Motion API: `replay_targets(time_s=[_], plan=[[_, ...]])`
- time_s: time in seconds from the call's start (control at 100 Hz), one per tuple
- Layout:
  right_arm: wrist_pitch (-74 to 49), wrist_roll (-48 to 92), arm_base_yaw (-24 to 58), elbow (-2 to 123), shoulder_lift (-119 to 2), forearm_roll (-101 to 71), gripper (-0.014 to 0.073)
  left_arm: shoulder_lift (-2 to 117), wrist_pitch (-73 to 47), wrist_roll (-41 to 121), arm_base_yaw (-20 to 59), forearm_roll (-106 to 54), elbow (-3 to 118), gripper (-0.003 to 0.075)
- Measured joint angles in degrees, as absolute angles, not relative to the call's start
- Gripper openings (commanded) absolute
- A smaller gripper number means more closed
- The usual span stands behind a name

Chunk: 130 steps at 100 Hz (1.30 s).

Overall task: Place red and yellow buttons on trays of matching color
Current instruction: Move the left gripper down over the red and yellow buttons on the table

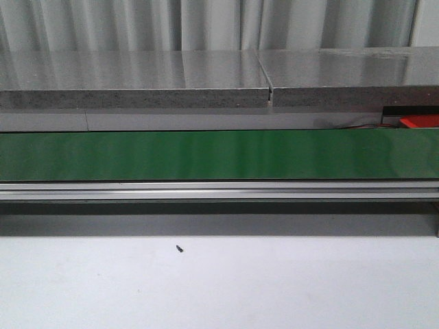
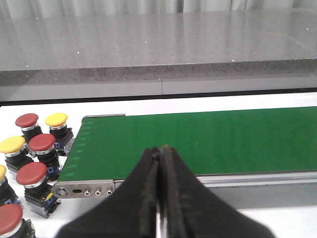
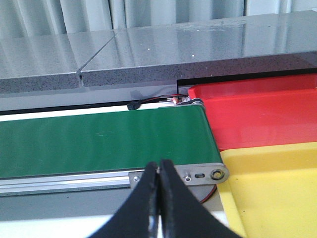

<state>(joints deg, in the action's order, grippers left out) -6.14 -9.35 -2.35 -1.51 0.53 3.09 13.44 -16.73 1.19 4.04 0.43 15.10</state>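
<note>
In the left wrist view, several red buttons [image 2: 41, 143] and yellow buttons [image 2: 56, 119] on black bases stand in a cluster on the white table beside the end of the green belt [image 2: 198, 141]. My left gripper [image 2: 159, 151] is shut and empty, hovering at the belt's near rail, apart from the buttons. In the right wrist view, the red tray [image 3: 257, 116] and the yellow tray [image 3: 272, 191] sit side by side past the belt's other end. My right gripper [image 3: 159, 165] is shut and empty near that end. Neither gripper shows in the front view.
The green belt [image 1: 219, 155] runs across the front view with an aluminium rail [image 1: 219, 190] along its near side. A grey stone ledge [image 1: 137, 82] stands behind it. A small dark speck [image 1: 179, 249] lies on the white table. A corner of the red tray [image 1: 420, 121] shows at right.
</note>
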Motion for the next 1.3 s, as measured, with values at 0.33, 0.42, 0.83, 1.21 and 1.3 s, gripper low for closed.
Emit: replay_targets(time_s=[0.33, 0.42, 0.83, 1.21, 1.3], plan=[[-6.1, -9.3, -2.3, -1.5, 0.5, 3.1, -0.0067, 29.6, -20.2, 1.2, 4.0, -0.5, 23.5, 0.0010], [-6.1, -9.3, -2.3, -1.5, 0.5, 3.1, -0.0067, 34.1, -22.4, 1.2, 4.0, -1.0, 25.9, 0.0128], [-6.1, -9.3, -2.3, -1.5, 0.5, 3.1, -0.0067, 49.0, -27.9, 0.7, 3.7, -3.9, 36.4, 0.0512], [-6.1, -9.3, -2.3, -1.5, 0.5, 3.1, -0.0067, 63.1, -50.2, 2.7, -10.1, -4.1, 55.2, 0.0512], [-6.1, -9.3, -2.3, -1.5, 0.5, 3.1, -0.0067, 66.7, -54.8, 5.4, -13.6, -4.1, 58.6, 0.0512]])
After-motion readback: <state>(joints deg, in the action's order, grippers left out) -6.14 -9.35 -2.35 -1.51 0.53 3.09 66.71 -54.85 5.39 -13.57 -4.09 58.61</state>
